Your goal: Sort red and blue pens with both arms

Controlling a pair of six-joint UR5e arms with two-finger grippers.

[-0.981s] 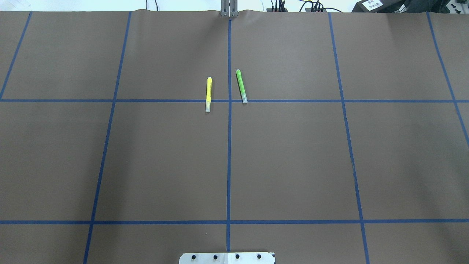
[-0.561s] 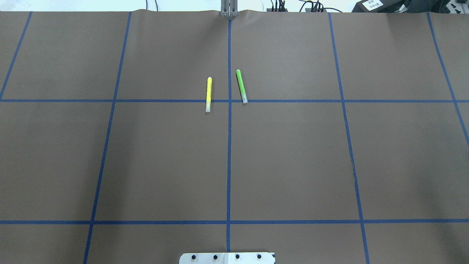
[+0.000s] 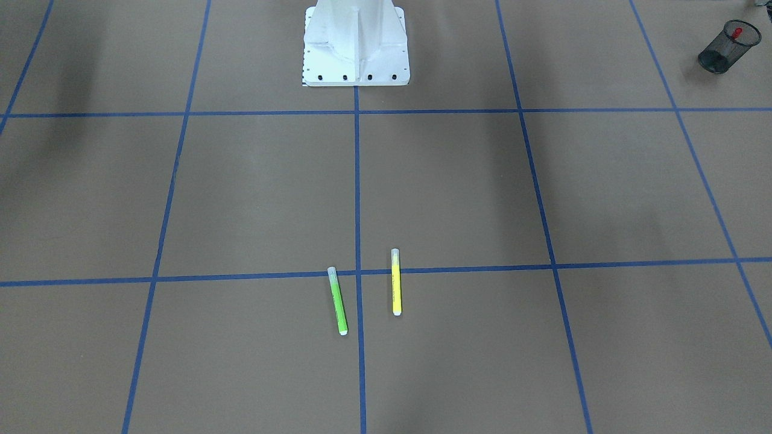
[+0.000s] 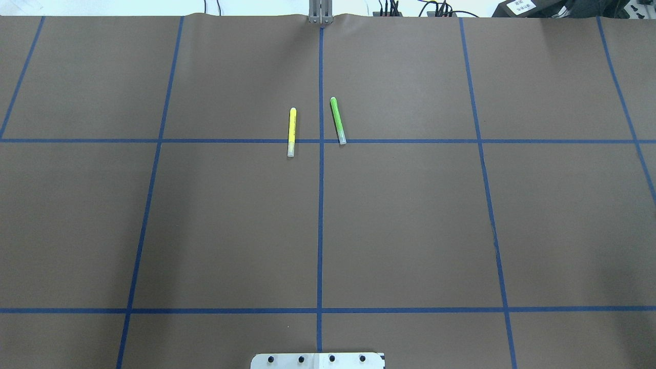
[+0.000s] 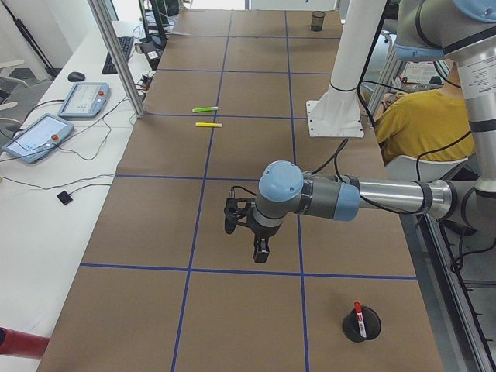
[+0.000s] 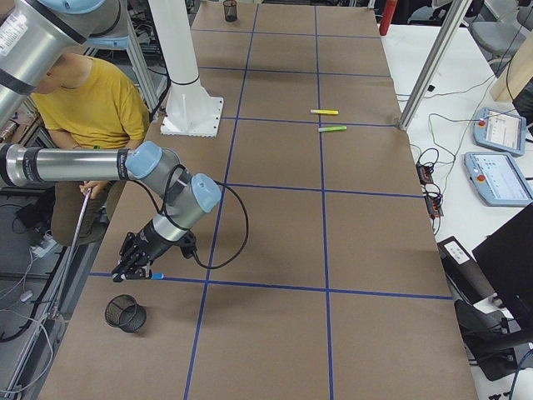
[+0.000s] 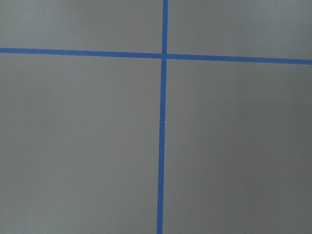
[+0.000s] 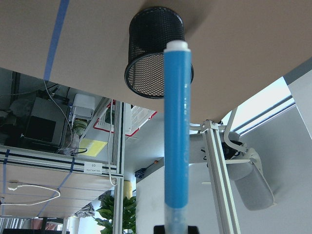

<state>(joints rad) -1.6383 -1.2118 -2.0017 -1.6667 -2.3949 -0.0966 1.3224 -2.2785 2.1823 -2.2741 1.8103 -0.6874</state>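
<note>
The red pen point(image 5: 358, 311) stands upright in a black mesh cup point(image 5: 362, 325) near the table's left end; its red cap point(image 3: 736, 31) also pokes out of that cup point(image 3: 718, 45) in the front-facing view. My left gripper point(image 5: 261, 254) hangs over bare table a short way from that cup; I cannot tell whether it is open or shut. The blue pen point(image 8: 176, 131) is held in my right gripper point(image 8: 175, 228), its far end pointing at a second black mesh cup point(image 8: 157, 51). In the exterior right view, my right gripper point(image 6: 133, 268) hovers just above that cup point(image 6: 125, 314).
A green highlighter point(image 4: 337, 121) and a yellow highlighter point(image 4: 291, 131) lie side by side at the table's far middle. The white pedestal point(image 3: 356, 42) stands at the robot's edge. A person in a yellow shirt point(image 6: 92, 104) sits behind the robot.
</note>
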